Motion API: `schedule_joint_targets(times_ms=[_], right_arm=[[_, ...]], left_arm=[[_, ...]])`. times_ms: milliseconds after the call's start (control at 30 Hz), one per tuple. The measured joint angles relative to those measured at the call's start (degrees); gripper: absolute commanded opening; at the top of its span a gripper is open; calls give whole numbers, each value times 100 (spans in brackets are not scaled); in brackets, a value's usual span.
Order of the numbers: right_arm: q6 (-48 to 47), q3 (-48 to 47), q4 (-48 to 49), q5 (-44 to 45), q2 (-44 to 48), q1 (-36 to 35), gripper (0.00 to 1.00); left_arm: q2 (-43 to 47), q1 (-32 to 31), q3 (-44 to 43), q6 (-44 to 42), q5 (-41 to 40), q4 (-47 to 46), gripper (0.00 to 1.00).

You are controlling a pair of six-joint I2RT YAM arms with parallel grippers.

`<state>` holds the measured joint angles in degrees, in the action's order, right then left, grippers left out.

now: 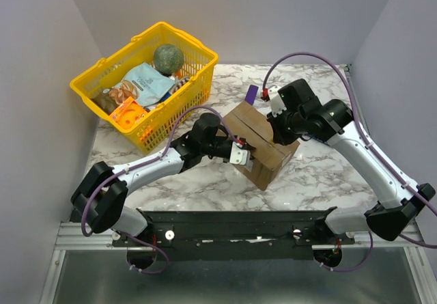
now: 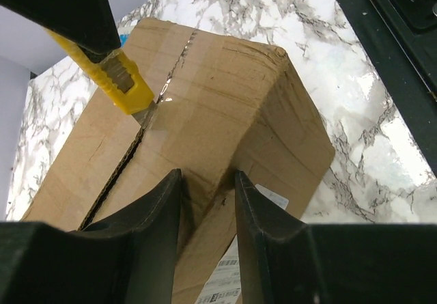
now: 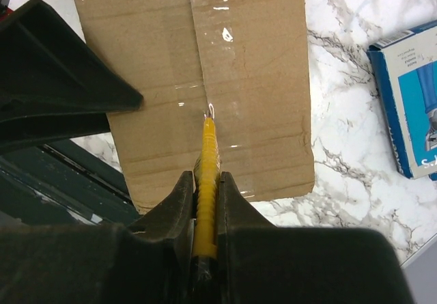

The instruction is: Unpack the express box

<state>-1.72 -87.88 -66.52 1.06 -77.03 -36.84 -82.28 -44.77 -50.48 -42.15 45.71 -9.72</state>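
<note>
The express box is a brown carton lying mid-table with its taped seam up. My left gripper is at its near-left end. In the left wrist view the jaws pinch a ridge of the carton just above its white printed label. My right gripper is over the box's far side, shut on a yellow utility knife. The knife's blade tip rests on the taped seam of the box. The knife also shows in the left wrist view, its blade on the tape.
A yellow shopping basket with packets and a green ball stands at the back left. A slim purple box lies just behind the carton; a blue and white box shows at the right of the right wrist view. The black base rail runs along the near edge.
</note>
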Motion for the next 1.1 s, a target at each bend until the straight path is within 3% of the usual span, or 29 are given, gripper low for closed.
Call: schedule_joint_targets(times_ms=[1100], right_arm=[[-584, 522, -168, -11, 750, 286, 1]], left_arm=[[-184, -199, 0, 734, -328, -492, 9]])
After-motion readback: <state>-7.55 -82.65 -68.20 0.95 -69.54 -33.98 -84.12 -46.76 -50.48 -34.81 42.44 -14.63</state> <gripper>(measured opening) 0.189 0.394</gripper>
